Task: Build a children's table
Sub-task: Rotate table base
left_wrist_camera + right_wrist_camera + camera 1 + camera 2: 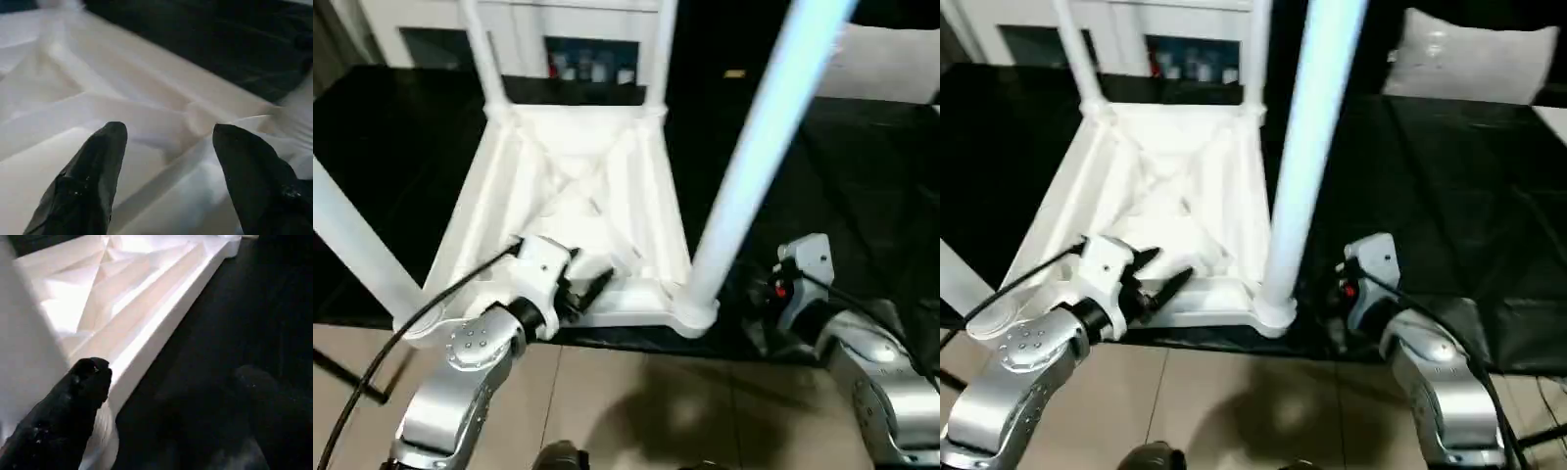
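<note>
The children's table (573,196) lies upside down on a black surface, its ribbed underside facing up. White legs stand up from its corner sockets; the near right leg (754,147) rises tall in front of me and the near left leg (357,245) leans off to the left. My left gripper (590,285) hovers over the table's near rim, open, and nothing lies between its black fingers (98,166). Just right of the near right leg's base, my right gripper (171,379) stands open and holds nothing; that leg's socket (1271,311) is beside it.
A long white cabinet (568,39) with glass fronts stands behind the table. A white cushion (1474,59) lies at the back right. The black surface (1449,196) stretches to the right of the table. Tan floor (636,401) shows below its near edge.
</note>
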### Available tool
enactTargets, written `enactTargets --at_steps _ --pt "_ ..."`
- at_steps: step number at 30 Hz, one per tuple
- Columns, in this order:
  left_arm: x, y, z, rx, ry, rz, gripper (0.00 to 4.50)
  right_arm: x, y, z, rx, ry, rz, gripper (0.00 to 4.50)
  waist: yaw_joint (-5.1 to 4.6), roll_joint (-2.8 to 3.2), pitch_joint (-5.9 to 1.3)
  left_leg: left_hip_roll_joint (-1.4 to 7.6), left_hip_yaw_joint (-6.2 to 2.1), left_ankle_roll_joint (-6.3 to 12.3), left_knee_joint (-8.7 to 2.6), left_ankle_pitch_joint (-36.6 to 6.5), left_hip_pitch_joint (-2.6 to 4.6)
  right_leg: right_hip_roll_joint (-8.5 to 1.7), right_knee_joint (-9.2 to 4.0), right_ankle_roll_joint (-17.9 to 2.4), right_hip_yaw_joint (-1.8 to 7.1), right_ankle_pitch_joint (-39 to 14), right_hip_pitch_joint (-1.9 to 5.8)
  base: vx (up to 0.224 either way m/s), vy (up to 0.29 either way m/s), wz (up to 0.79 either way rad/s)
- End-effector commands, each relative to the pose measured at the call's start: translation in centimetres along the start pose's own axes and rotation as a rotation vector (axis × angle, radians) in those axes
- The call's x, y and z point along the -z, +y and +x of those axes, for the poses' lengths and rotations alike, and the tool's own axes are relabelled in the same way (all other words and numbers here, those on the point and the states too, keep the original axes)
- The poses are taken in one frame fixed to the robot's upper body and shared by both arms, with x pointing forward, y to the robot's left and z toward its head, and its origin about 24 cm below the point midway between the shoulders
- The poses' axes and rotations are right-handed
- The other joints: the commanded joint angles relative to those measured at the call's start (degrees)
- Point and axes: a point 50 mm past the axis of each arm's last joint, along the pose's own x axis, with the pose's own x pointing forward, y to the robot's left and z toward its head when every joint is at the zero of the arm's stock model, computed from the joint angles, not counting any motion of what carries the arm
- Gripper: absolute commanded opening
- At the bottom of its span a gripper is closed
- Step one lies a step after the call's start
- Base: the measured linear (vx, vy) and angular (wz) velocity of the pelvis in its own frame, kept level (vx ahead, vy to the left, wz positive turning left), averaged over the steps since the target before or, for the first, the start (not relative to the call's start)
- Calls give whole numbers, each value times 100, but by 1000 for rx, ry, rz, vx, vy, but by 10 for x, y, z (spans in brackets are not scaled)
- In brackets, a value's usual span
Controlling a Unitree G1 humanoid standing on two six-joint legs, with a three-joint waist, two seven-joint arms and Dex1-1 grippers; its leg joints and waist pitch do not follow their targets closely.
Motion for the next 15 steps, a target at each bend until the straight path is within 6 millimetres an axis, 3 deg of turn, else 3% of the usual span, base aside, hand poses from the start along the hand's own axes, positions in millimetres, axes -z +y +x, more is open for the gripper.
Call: enactTargets --at_steps 1,2,5,7,10,12,15 --pt "-2 -7 1 129 13 -2 320 -6 -3 -4 -25 0 -23 450 -4 -60 -280 373 -108 -124 -633 -2038 69 -439 -620 -619 340 -2516 181 -53 -11 -3" --pt "-1 -8 1 191 42 12 289 -5 -6 -7 -36 14 -40 450 -1 -63 -286 374 -94 -90 -644 -1819 50 -422 -608 -582 358 -2445 172 0 0 0" --pt "3 -9 5 322 107 63 283 -4 -14 -14 -84 58 -96 450 -4 -79 -293 374 -49 -20 -641 -1620 64 -400 -617 -602 386 -2364 138 0 0 0" --pt "5 -7 10 346 144 101 252 -5 -16 -17 -104 71 -114 450 6 -75 -329 369 -20 21 -630 -1427 78 -383 -592 -656 407 -2103 153 0 0 0" --pt "4 -7 15 387 167 104 239 -8 -16 -21 -137 72 -123 450 14 -71 -392 378 28 101 -622 -1230 71 -377 -542 -853 396 -1632 180 0 0 0" --pt "3 -6 20 425 197 134 218 -8 -13 -25 -196 81 -138 450 25 -101 -443 383 56 238 -579 -793 73 -348 -467 -1028 396 -804 194 0 0 0" --pt "3 -4 23 453 228 155 198 -7 -10 -28 -240 90 -147 450 23 -105 -469 376 75 425 -531 -462 63 -341 -401 -1231 379 -199 210 0 0 0"
